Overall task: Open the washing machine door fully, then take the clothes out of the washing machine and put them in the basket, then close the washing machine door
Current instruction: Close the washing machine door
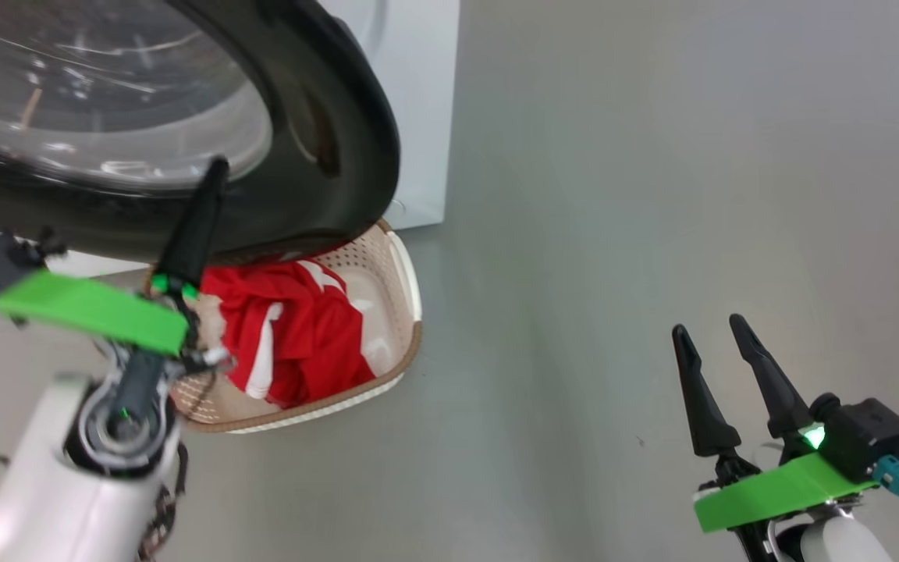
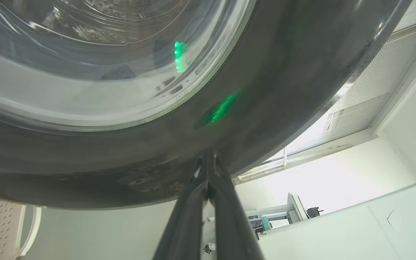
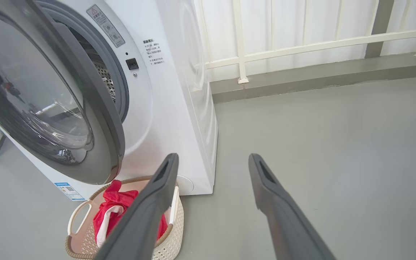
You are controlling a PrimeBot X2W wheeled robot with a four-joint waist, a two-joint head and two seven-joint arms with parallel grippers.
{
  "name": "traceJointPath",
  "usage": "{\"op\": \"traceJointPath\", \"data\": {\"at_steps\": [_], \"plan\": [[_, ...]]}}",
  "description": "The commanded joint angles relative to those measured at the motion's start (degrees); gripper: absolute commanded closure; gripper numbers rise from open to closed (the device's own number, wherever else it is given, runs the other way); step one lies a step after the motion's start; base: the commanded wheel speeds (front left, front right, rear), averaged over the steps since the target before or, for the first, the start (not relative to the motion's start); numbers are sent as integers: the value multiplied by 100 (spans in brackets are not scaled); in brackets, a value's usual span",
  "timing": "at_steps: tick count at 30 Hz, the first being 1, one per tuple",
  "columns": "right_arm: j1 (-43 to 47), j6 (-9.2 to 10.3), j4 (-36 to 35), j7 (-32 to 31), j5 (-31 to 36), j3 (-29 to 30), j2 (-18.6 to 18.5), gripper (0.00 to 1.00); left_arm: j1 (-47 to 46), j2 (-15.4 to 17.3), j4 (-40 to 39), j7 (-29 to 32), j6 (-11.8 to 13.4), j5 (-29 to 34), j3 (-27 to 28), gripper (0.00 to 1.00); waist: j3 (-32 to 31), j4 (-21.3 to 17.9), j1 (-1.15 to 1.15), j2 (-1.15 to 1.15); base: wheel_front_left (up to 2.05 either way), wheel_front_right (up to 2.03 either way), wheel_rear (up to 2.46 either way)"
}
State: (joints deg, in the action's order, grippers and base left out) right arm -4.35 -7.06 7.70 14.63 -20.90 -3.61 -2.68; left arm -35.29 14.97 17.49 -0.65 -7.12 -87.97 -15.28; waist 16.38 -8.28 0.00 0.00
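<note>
Red fabric clothes with white trim (image 1: 293,336) are seen heaped in the cream perforated plastic basket (image 1: 371,257), below the round black-rimmed glass door (image 1: 340,156). The left gripper (image 2: 208,159), fingers pressed together, is shown at that rim by its wrist view. By the right wrist view the door is shown ajar on the big white washing machine (image 3: 179,108), with the right gripper (image 3: 213,159), well to the right, spread wide and empty.

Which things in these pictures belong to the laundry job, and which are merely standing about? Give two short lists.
Belong to the job: washing machine door, ajar; washing machine; basket, below the door; clothes, red, in it.

Merely standing about: white railing; grey floor; blue label on the machine's front.
</note>
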Motion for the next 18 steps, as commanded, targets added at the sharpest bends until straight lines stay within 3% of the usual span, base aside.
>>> {"op": "traceJointPath", "data": {"at_steps": [1,3,10,18], "plan": [[111,-43,-109,37,57,-78,-20,0,72,179,-188,-63,-36,-45,145,100,-119,131,0,0,0,0,0],[152,-43,-113,37,91,-50,-20,0,283,184,-241,-142,-36,-35,95,100,-169,209,0,0,0,0,0],[292,-43,-104,37,225,24,-20,0,877,256,-209,-491,-36,95,-168,86,-305,472,0,0,0,0,0],[448,-43,-79,37,301,102,-20,0,1550,368,-205,-979,-36,101,-374,58,-510,586,0,0,0,0,0]]}}
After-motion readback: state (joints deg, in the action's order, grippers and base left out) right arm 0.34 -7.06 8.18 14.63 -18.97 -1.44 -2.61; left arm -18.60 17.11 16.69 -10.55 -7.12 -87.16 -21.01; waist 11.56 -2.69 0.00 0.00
